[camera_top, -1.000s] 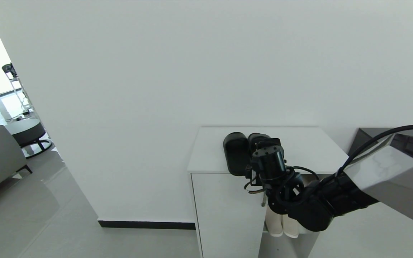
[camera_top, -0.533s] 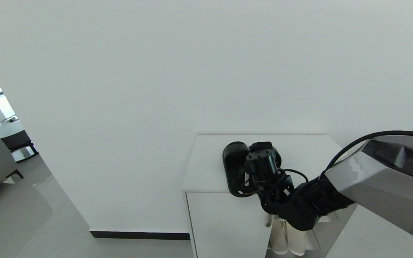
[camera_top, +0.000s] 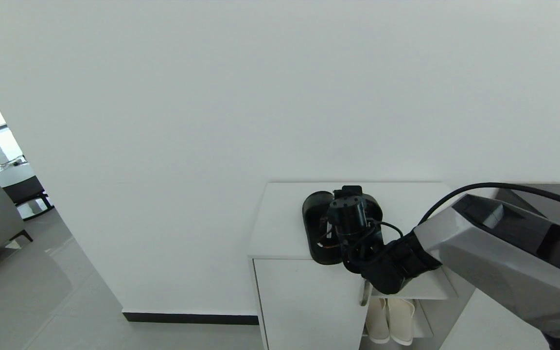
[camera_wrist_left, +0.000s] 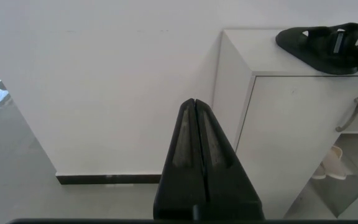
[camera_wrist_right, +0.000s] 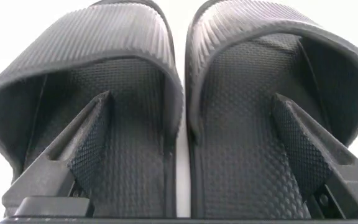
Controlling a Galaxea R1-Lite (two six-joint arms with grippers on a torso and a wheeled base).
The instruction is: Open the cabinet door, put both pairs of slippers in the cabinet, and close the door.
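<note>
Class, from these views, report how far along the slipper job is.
Done: the white cabinet stands open on its right side, with the white pair of slippers inside. In hand: the open right gripper has one finger in each slipper of the black ribbed pair on top. Left: move that pair inside, then shut the cabinet.

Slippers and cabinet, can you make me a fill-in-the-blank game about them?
1. The black slippers lie on ___ of the white cabinet.
2. The slippers on the inside shelf are ___ in colour.
3. The left end effector is ___.
4. The right end effector is ___, with one finger inside each black slipper.
Missing words: top; white; shut; open.
</note>
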